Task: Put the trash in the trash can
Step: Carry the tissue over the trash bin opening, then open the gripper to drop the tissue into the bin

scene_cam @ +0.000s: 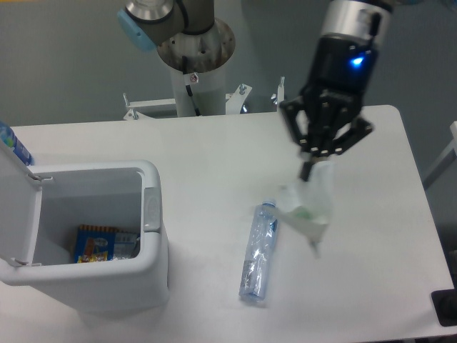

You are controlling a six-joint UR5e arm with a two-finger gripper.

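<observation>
Hand [308, 170] clenched on a crumpled clear wrapper [308, 207], dangling below. Thin pinch; could slip before reaching the trash can [146, 171].

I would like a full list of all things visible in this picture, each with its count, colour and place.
Trash can: one, white, on the table at front left, lid flipped open to the left.
Snack packet: one, blue and orange, lying on the bottom inside the trash can.
Plastic bottle: one, clear with blue cap and label, crushed, lying on the table right of the trash can.
Plastic wrapper: one, clear and whitish with some green, hanging from the pincer above the table, right of the bottle.
Table: one, white, filling most of the view.
Blue-and-white item: one, at the left edge, mostly cut off; cannot tell what it is.
Arm base: one, grey and white, behind the table.
Pincer: one, black, pinching the wrapper's top.
</observation>
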